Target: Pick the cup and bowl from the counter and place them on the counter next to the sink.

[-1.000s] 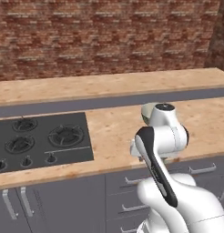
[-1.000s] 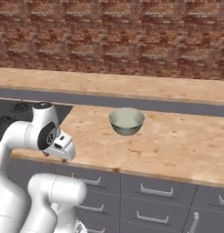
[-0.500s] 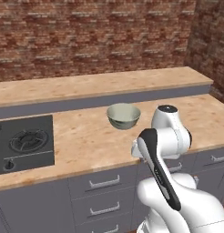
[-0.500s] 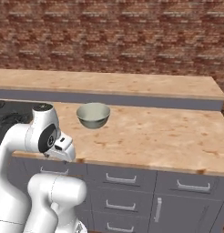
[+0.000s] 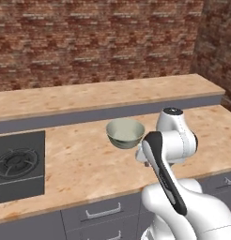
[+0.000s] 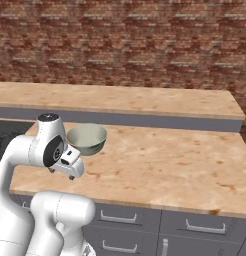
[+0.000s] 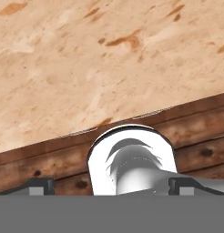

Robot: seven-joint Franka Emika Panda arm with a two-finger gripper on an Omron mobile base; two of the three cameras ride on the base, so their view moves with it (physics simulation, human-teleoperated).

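The pale grey-green bowl point(image 5: 125, 132) point(image 6: 87, 139) stands upright on the tan wood-grain counter point(image 5: 80, 164) point(image 6: 170, 160), just beyond my folded arm. In the hand view my gripper point(image 7: 111, 189) points down over the counter's point(image 7: 86, 54) front edge. Its two dark fingertips point(image 7: 41, 185) sit far apart at the bottom corners with nothing between them, so it is open. The hand hangs low in front of the bowl, apart from it. The yellow cup and the sink are out of view.
A black stove top point(image 5: 16, 164) point(image 6: 2, 140) lies at the left. A raised wooden ledge point(image 5: 103, 96) point(image 6: 120, 100) runs along the brick wall behind. Grey drawers point(image 6: 195, 225) sit under the counter, which ends at a side wall on the right.
The whole picture has shifted left: the base has driven right along the counter. The stove has slid toward the left edge and the bowl has come in front of the arm. The arm stays folded.
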